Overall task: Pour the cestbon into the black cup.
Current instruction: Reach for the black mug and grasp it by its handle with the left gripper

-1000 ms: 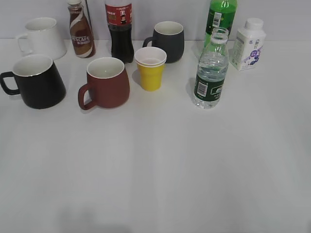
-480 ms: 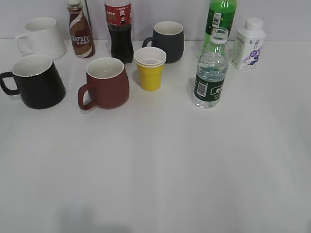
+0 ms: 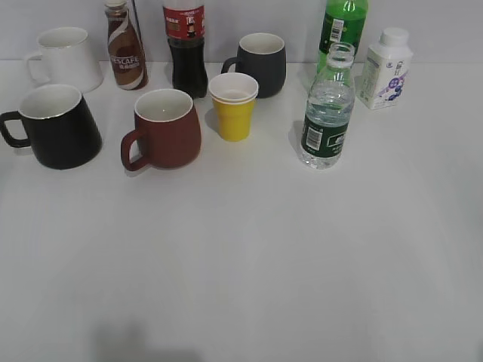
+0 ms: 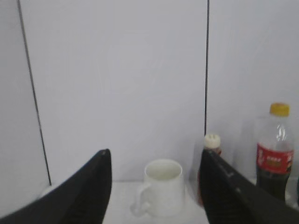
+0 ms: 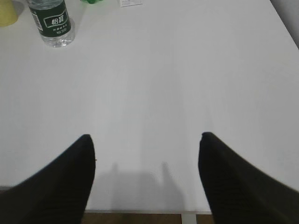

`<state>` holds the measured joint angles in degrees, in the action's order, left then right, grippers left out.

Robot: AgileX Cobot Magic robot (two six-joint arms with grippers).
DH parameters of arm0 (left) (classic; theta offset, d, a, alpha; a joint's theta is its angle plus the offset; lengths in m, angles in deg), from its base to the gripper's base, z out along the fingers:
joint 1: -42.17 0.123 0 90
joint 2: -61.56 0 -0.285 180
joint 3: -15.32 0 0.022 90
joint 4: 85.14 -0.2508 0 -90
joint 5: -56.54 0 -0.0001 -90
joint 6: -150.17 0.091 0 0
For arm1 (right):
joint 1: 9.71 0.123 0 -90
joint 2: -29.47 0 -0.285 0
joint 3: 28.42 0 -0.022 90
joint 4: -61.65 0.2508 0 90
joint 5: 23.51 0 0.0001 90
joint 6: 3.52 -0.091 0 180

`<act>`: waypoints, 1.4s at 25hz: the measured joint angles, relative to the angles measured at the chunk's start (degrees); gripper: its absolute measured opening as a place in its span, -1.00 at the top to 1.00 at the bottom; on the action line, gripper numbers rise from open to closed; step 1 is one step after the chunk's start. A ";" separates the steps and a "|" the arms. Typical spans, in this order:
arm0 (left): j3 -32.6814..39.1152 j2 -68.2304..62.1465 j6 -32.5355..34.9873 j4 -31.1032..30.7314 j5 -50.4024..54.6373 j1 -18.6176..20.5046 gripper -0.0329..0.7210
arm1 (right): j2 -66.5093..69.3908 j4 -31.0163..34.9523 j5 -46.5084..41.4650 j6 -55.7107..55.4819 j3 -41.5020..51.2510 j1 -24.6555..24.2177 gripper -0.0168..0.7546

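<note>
Both tools gape empty; uncapped, ribbed clear plastic water bottle may tip if nudged, far from glossy black mug at left.

The small clear ribbed plastic water bottle carries a dark green printed label. The large black mug looks glossy, white inside. The white table is smooth and matt.

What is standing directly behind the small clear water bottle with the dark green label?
Behind the cestbon stands a bright green soda bottle; its upper part shows, while its lower part is covered by the cestbon. A white carton stands further right.
</note>
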<state>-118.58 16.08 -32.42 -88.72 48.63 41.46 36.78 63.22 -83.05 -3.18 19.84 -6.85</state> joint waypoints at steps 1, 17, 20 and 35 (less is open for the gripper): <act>0.00 -4.16 0.00 0.00 -2.92 0.00 -0.28 | 0.00 0.00 0.00 0.05 0.00 0.00 -0.39; 17.17 -47.91 0.00 5.01 -50.82 0.04 -0.27 | 0.00 0.14 0.00 0.00 0.00 0.00 -0.39; 16.20 -57.59 0.06 4.65 -57.94 0.04 -0.27 | 0.00 0.21 0.00 0.00 0.00 0.00 -0.39; 7.28 -71.73 -0.25 -1.83 -61.06 5.34 -0.27 | 0.00 0.43 0.00 0.00 0.05 0.00 -0.39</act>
<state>-111.30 -55.65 -32.67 -90.54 -12.43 46.80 36.78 63.65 -83.05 -3.18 19.90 -6.85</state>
